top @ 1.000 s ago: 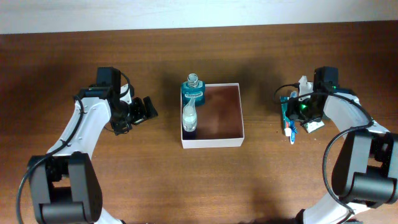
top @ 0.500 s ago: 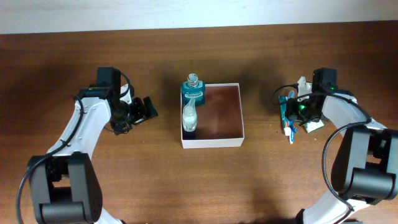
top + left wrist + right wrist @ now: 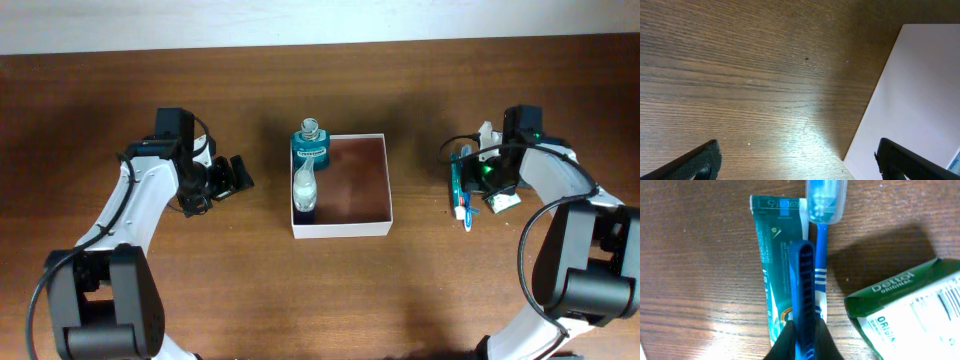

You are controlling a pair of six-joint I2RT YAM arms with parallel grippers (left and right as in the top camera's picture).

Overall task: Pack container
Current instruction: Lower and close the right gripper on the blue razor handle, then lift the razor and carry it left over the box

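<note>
The container (image 3: 375,227) is a shallow square box with white walls and a reddish-brown inside, at the table's middle. A teal bottle (image 3: 310,148) and a small clear bottle (image 3: 304,186) lie along its left side. My left gripper (image 3: 236,176) is open and empty left of the box; its wrist view shows the box's white wall (image 3: 912,95) at the right. My right gripper (image 3: 802,330) is shut on a dark blue ridged handle (image 3: 802,280), held over a teal toothpaste tube (image 3: 774,265) and a blue toothbrush (image 3: 822,240) at the right (image 3: 466,182).
A green-white Dettol packet (image 3: 912,312) lies just right of the toothbrush and also shows in the overhead view (image 3: 504,201). The toothbrush head wears a clear cap (image 3: 824,200). Bare brown wood lies between the box and both arms.
My right gripper has closed on the blue handle, and the items under it look about the same. The left arm has not moved.
</note>
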